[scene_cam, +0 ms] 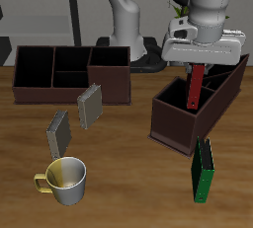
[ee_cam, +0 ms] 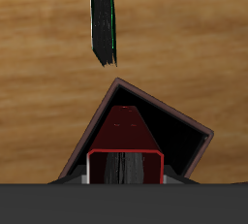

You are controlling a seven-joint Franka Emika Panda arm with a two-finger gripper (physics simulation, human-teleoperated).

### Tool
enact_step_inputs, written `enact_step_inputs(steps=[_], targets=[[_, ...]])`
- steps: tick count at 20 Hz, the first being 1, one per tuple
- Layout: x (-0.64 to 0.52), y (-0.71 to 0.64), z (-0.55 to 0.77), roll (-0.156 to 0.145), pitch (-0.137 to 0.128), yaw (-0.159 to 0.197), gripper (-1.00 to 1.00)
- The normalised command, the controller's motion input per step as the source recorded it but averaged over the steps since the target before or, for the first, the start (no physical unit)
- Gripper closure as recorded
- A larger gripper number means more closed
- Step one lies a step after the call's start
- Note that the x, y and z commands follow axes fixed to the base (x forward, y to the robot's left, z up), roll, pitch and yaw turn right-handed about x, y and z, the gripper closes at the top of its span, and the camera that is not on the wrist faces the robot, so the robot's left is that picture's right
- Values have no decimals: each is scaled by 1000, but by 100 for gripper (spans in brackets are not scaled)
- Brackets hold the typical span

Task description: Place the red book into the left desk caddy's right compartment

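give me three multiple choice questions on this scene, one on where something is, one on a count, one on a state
1. Where is the red book?
A. lying beside the mug
B. held upright over the right desk caddy
C. in the other caddy

2. How many grey books stand on the table?
A. one
B. two
C. four

3. How is the gripper?
A. open and empty
B. shut on the red book
C. out of sight

Answers: 1 B, the book hangs in the caddy's opening; 2 B, two stand near the mug; 3 B, the fingers clamp the book's upper end.
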Motion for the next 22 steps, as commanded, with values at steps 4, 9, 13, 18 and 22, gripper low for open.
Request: enact_step_inputs(steps=[4, 9, 13, 18, 22], targets=[[60, -65, -149, -9, 21, -16, 100], [48, 3, -177, 3, 27, -9, 100], [36, -6, -256, 2, 31, -24, 100], [-18, 25, -246, 14, 30, 6, 100], [26, -94, -377, -4, 51, -1, 100]])
